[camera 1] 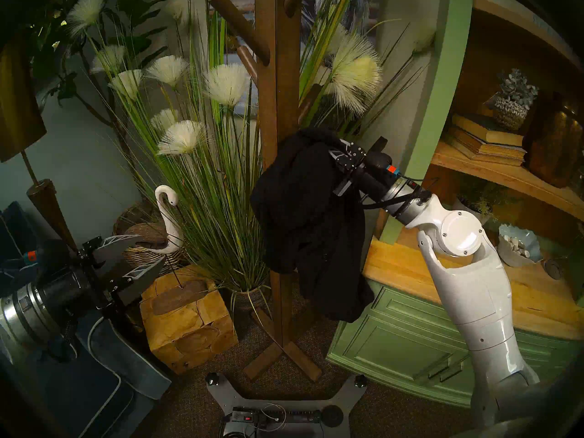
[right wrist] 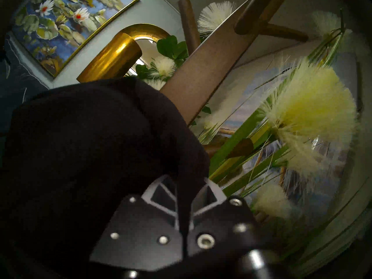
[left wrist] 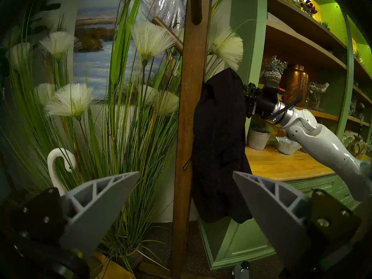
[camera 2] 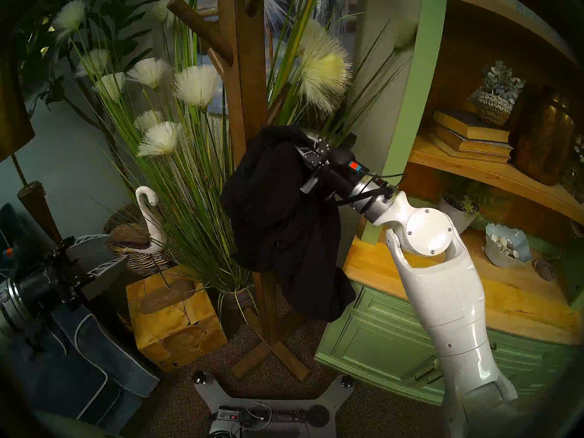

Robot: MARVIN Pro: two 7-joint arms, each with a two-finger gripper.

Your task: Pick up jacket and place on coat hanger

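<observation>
The plain black, matte, soft fabric jacket [camera 1: 303, 213] hung bunched from the right hand [right wrist: 182, 184], whose two grey fingers were pressed together on a fold of cloth near the garment's top, so that most of the fabric drooped below and to the left of that hand in loose folds. It looked light and wholly limp, likely to sag, swing and slide off rather than keep any shape, and not fragile; a hold at the collar or a hanging loop would probably serve better than a pinch mid-body, though no loop could be made out. The garment lay against the square post of the tall brown wooden coat stand [camera 1: 268, 89], whose round angled pegs stood above the right hand; whether any cloth already caught a peg was hidden behind the bunch. The left hand [left wrist: 186, 194] hovered well apart from it, low and to the left, its fingers spread and empty. Below the right hand the stand's X-shaped foot rested on dark speckled carpet [camera 1: 221, 358]. Just behind that hand rose tall green grasses with cream feathery plumes [camera 1: 221, 86], soft but apt to snag; to its right stood a pale green cabinet with a wooden top and curved shelves [camera 1: 410, 326], and under the left hand sat a pale wooden block [camera 1: 186, 323]
</observation>
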